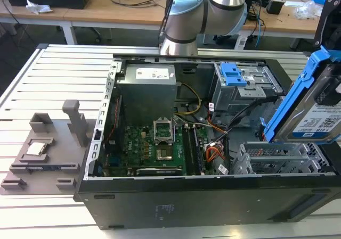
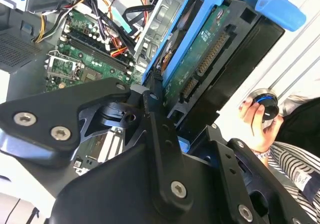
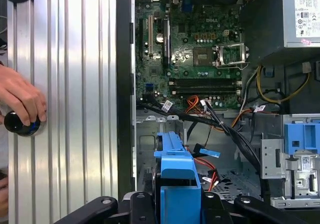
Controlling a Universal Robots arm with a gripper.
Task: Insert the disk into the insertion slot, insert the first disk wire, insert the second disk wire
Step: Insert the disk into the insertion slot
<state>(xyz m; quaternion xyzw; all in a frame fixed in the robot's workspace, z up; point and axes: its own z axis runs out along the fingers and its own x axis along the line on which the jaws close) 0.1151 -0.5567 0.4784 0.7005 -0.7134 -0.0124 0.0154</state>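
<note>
Ribbed aluminium table [image 1: 53, 74] carries an open computer case [image 1: 160, 207], with wooden benches [image 1: 106, 10] behind. At the gripper [image 2: 182, 109] the jaws are closed hard on the disk [image 2: 200, 59], pressing it from both sides, and the first wrist view shows the thin edge of its blue carrier pinched between them. The disk hangs tilted, one end raised, above the insertion slot [image 1: 272, 156] at the exterior view's right, and is not yet in it. Further into the case, a thin red cable that I take for the first disk wire [image 3: 209, 166] lies loose near the cage floor. Beyond it sits the motherboard [image 1: 154, 143]. Off the case, a person's hand [image 3: 22, 102] rests on a dark round knob [image 3: 20, 124] on the table.

By its look the disk is stiff, dense and fairly heavy for its size, and it would not forgive a knock. Its green circuit board and connector pins lie bare on one face, so the safer hold is on the carrier's rails and the metal sides, though the plastic frame may flex a little
</note>
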